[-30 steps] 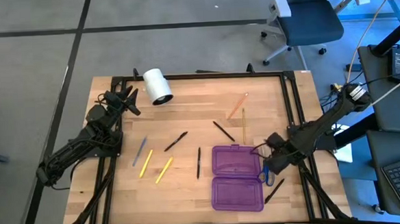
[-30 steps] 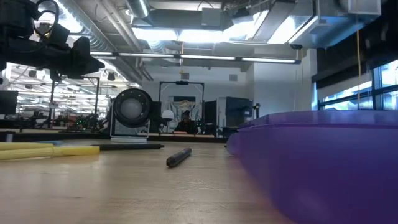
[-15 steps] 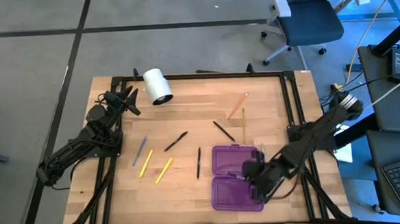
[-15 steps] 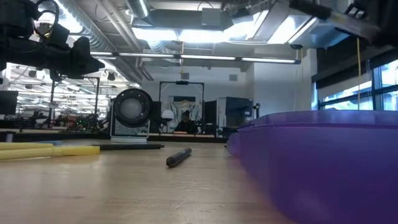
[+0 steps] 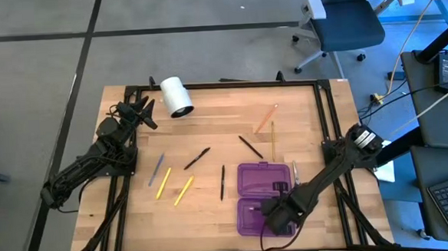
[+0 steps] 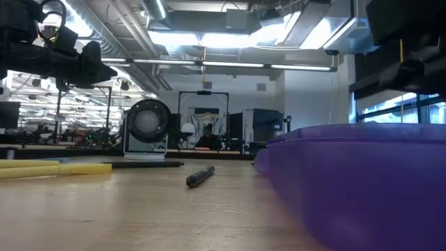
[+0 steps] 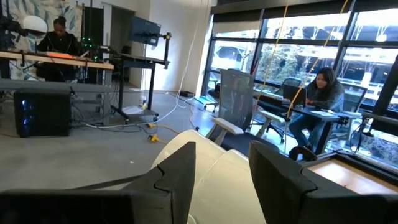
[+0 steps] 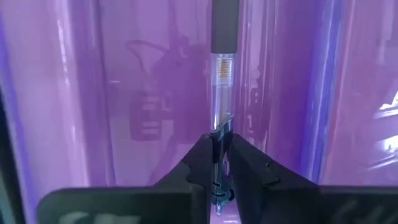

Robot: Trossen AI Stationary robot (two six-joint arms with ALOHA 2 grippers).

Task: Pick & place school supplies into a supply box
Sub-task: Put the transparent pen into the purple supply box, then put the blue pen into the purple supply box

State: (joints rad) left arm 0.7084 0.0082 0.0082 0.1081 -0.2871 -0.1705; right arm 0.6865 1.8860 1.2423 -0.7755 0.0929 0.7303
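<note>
Moved since a second ago: right gripper [image 5: 268, 210], from the box's right edge to above the near half of the purple supply box [image 5: 251, 178] in the lower middle of the high view. Clamped on a clear-barrelled pen [image 8: 221, 81] with a dark grip section, pinched between the two dark fingers [image 8: 198, 163] and pointing out over the purple floor of the box in the right wrist view. Unchanged: left gripper [image 5: 141, 114], parked at the upper left of the table [image 5: 301, 121], jaws standing apart, aimed past the white roll [image 5: 176, 96].

Still scattered on the wood left of the box: two yellow pencils [image 5: 163, 182], a grey-blue pen [image 5: 157, 167], two black pens [image 5: 197, 158]. Above the box: another black pen [image 5: 250, 146], a wood-tone pencil [image 5: 272, 138], an orange pencil [image 5: 266, 117]. Along the box's right edge, a thin pale item, too small to identify.

Low view: purple box wall filling the lower right, a dark pen [image 6: 200, 175] lying mid-frame, yellow pencils at the left edge.
</note>
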